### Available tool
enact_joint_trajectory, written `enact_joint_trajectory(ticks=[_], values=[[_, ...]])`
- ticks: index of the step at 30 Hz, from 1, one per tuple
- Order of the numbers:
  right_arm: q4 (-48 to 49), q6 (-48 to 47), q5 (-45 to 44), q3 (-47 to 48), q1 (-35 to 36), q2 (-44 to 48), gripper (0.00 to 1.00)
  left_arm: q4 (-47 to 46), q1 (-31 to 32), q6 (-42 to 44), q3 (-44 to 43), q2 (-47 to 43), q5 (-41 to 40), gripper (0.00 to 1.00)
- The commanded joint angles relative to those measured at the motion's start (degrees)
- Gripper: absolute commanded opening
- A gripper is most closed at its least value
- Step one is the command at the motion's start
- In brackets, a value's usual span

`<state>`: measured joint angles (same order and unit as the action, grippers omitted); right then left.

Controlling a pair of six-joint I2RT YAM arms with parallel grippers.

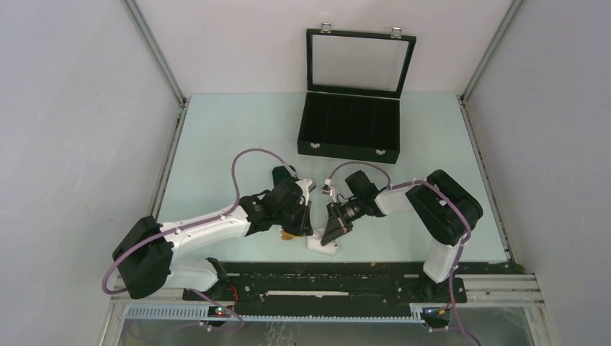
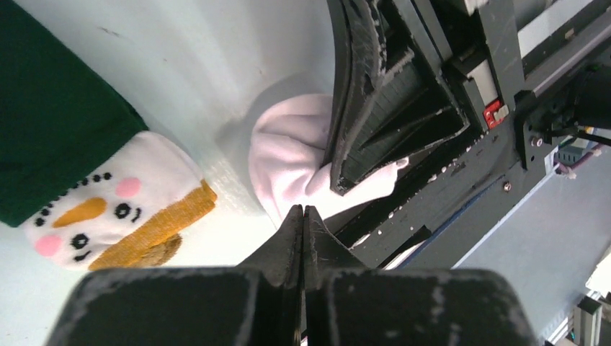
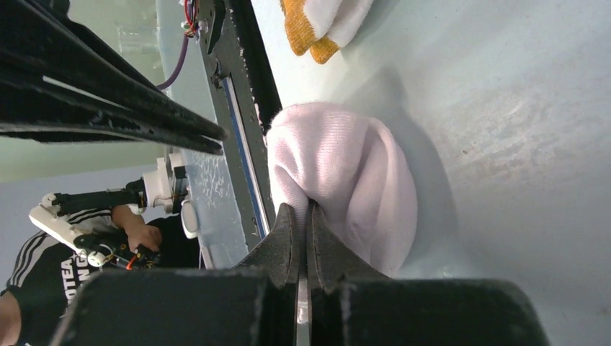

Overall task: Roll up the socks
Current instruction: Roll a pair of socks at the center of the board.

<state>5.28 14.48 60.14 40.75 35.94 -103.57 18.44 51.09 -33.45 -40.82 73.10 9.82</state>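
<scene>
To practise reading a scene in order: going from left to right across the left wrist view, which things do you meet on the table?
The dark green snowman sock → white sock → right gripper, shut on that white sock.

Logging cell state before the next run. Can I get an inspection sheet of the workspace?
Surface: pale green table, a few faint marks.
Job's things: white sock bunched up by the near edge; green sock with a snowman end lies flat beside it, not touching.
Clutter: black case, lid open, at the far side.
Grippers: left tool shut, nothing held, tips right at the white sock; right tool shut on a fold of the white sock.
Cables: purple cable loops over each arm, off the socks.
Surroundings: white walls; person beyond the near edge.
</scene>
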Motion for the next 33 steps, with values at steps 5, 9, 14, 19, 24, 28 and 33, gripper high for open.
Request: enact_joint_trajectory(ticks=[5,9,14,19,24,28,33], values=[[-3.75,-2.99,-11.97,-0.59,-1.13,-3.38,0.0,-0.52,2.48,1.45,-2.81,3.9,2.75,0.0],[-3.15,-2.75,-12.13,-0.59,-1.31,-3.4,0.0,-0.28,2.82,1.73,-2.61,4.76,2.81,0.0],[-2.45,-2.33,-12.24,-0.59,-1.31,-3.69,0.0,-0.67,3.13,1.74,-3.07,5.95,3.39,0.0],[-2.35,-2.18,-12.49,-0.59,-1.31,-3.92,0.0,-0.68,3.4,1.92,-4.53,6.18,3.49,0.0],[-2.45,-2.13,-12.5,-0.59,-1.33,-4.01,0.0,-0.73,3.49,2.12,-5.67,6.78,3.59,0.0],[-2.57,-2.27,-12.59,-0.59,-1.31,-3.99,0.0,-0.7,3.58,2.19,-6.03,7.49,3.5,0.0],[-2.11,-1.94,-12.38,-0.59,-1.31,-4.09,0.0,-1.7,3.66,1.98,-4.1,8.92,2.33,0.0]])
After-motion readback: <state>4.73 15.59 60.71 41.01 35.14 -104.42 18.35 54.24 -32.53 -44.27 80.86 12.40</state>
